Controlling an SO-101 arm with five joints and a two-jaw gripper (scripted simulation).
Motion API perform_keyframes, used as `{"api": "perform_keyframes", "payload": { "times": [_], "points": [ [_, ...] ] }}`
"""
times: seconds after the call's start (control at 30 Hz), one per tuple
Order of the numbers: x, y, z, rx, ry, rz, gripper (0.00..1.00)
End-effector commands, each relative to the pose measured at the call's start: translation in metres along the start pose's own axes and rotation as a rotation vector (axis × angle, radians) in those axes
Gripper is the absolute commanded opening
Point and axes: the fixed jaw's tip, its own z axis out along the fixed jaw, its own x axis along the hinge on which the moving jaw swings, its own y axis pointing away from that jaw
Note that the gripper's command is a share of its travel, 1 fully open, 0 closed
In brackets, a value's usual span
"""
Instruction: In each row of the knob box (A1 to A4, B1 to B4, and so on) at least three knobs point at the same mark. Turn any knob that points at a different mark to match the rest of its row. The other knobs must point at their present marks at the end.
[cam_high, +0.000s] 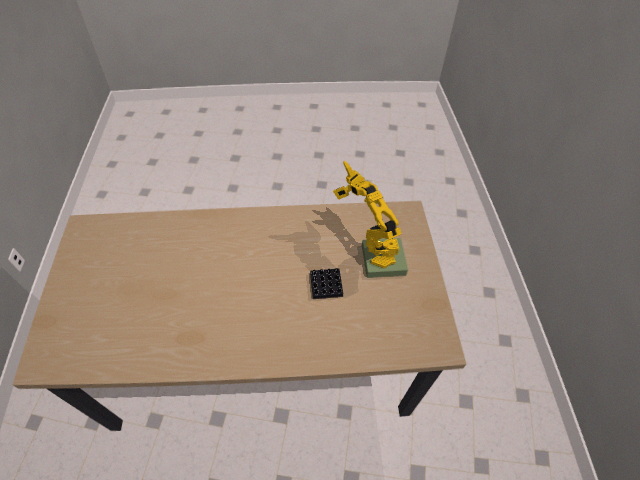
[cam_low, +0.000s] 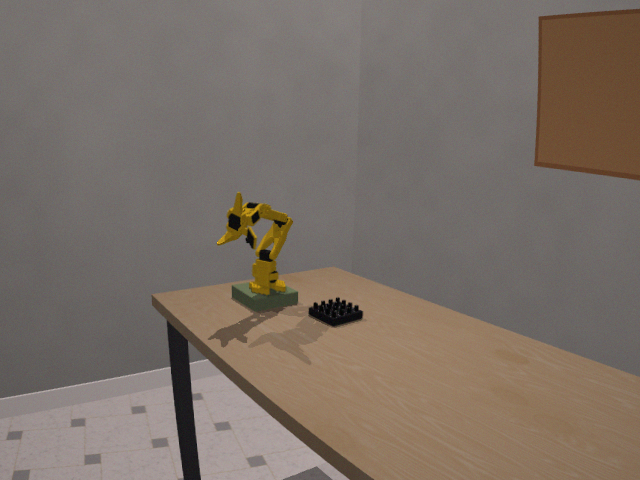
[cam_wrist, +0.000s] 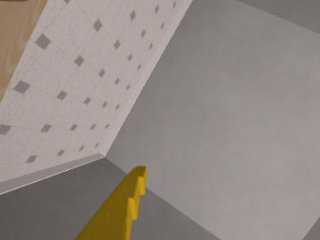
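Note:
The knob box (cam_high: 327, 296) (cam_low: 349, 318) is a small, black, square box with a grid of upright black knobs on top. It lies on the table to the left of the arm's base in the top view. The knobs' pointing directions, marks and row labels are too small to read. The box is not in the wrist view. My gripper (cam_low: 227, 218) is wide open and empty, raised high and away from the box, toward the far table edge in the top view. One yellow finger shows in the wrist view, against walls and floor.
The wooden table (cam_high: 170, 289) (cam_low: 413, 361) carries the box and a green base block (cam_high: 386, 271) (cam_low: 263, 303) under the yellow arm. Shadows of the arm fall on the table beside the box. The table's far edge runs behind the arm in the top view.

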Motion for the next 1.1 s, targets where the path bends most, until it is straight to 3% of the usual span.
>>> {"api": "perform_keyframes", "payload": {
  "times": [0.0,0.53,0.57,0.67,0.8,1.03,1.07],
  "points": [
    [0.0,0.0,-0.001,0.003,0.0,0.001,1.0],
    [0.0,0.0,-0.001,0.003,0.0,0.001,1.0],
    [0.0,0.0,-0.001,0.002,0.0,0.001,0.4],
    [-0.001,0.002,-0.001,-0.01,-0.004,0.001,0.4],
    [-0.006,0.016,-0.001,-0.08,-0.03,0.001,0.4],
    [-0.025,0.068,-0.01,-0.336,-0.124,0.001,0.4],
    [-0.025,0.068,-0.01,-0.336,-0.124,0.001,0.4]
  ]
}}
